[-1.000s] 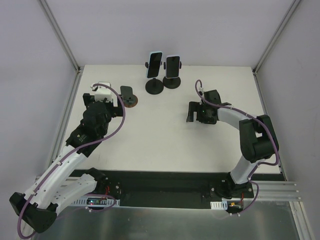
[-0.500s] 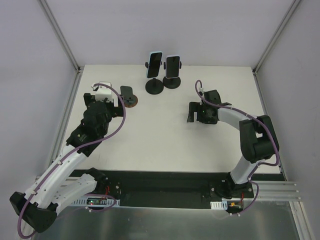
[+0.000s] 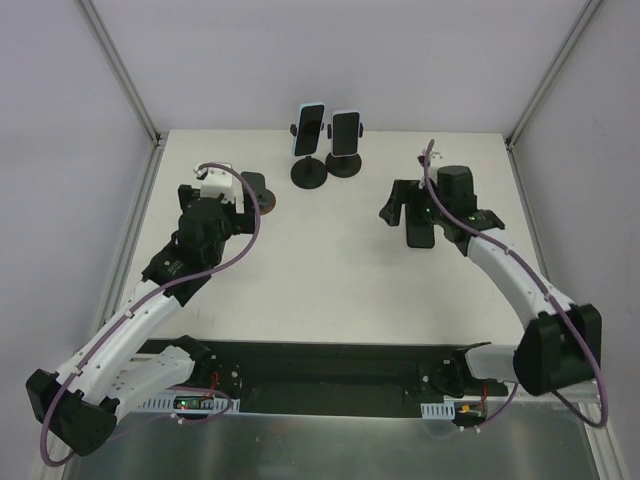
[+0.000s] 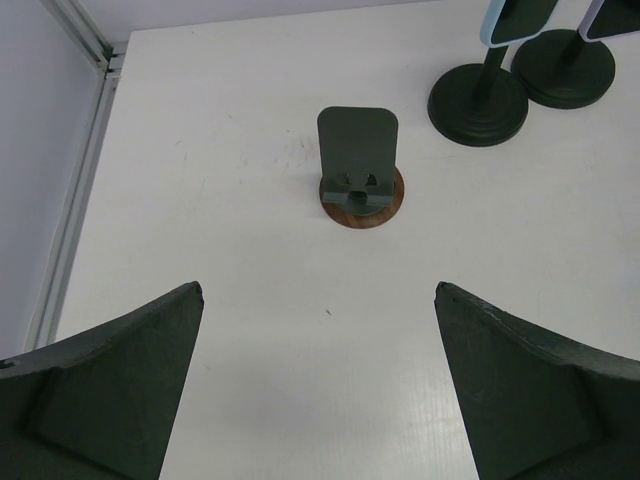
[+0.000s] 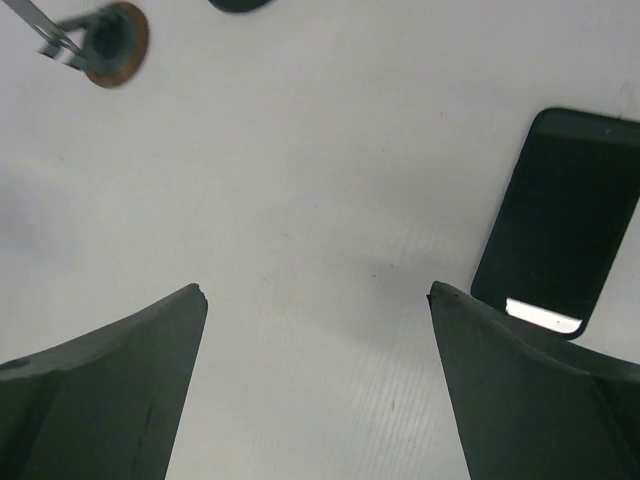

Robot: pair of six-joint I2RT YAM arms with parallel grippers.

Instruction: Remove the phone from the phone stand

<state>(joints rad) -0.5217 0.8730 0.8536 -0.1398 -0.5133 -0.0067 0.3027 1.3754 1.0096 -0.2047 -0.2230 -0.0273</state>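
A black phone (image 5: 560, 220) lies flat on the white table, just right of my right gripper (image 5: 318, 290), whose right finger covers its near corner. That gripper (image 3: 405, 218) is open and holds nothing. An empty phone stand (image 4: 358, 165) with a round brown base (image 3: 258, 195) stands upright ahead of my left gripper (image 4: 318, 288), which is open and empty (image 3: 222, 208). The same stand shows at the top left of the right wrist view (image 5: 105, 30). Two more phones (image 3: 310, 128) (image 3: 346, 130) sit upright in black stands at the back.
The black stands' round bases (image 4: 478, 100) (image 4: 562, 65) sit right of the empty stand. A metal rail (image 4: 75, 200) runs along the table's left edge. Bare white table lies between the two grippers (image 3: 320, 250).
My right arm has swung out to the right, its wrist now further back and to the right. The left gripper has shifted slightly right, toward the empty stand. Both stay open.
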